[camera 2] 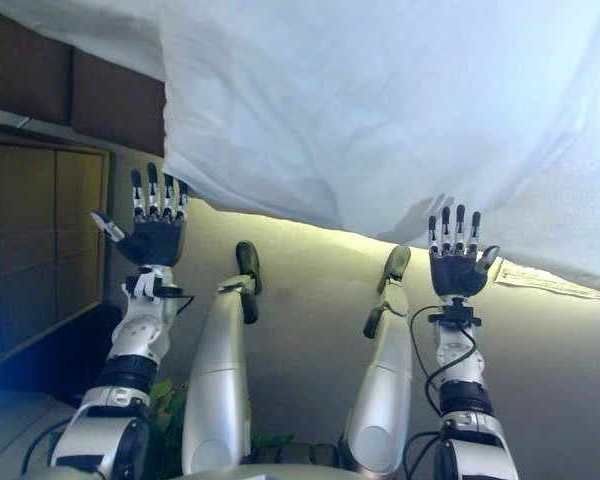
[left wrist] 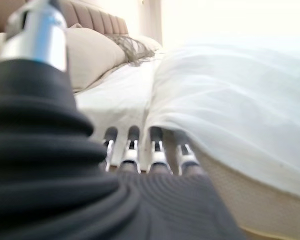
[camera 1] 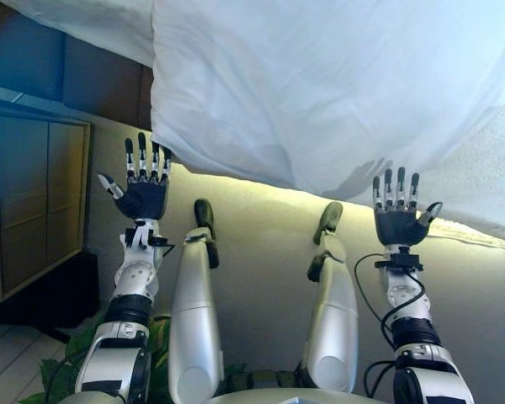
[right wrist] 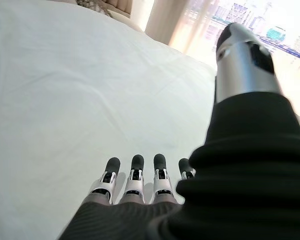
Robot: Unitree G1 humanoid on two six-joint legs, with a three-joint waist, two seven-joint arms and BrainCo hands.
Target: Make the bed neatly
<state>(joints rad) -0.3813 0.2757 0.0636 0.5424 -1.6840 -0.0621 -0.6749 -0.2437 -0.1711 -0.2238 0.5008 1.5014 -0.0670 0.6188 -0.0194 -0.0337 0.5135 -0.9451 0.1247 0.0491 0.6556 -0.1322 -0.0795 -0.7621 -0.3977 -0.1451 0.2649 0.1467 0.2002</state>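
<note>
A white, softly creased duvet lies spread over the bed, its lower edge hanging just over the mattress side in front of the robot. The left hand is held up with its fingers straight and spread and its thumb out to the side, holding nothing; its fingertips reach the hanging duvet edge near the corner, where the left wrist view shows them just below the cloth. The right hand is likewise open and empty, fingers straight, tips past the duvet's rim. Further up the bed, cream pillows lean against a padded beige headboard. A wooden panelled cabinet stands on the floor beside the left arm.
</note>
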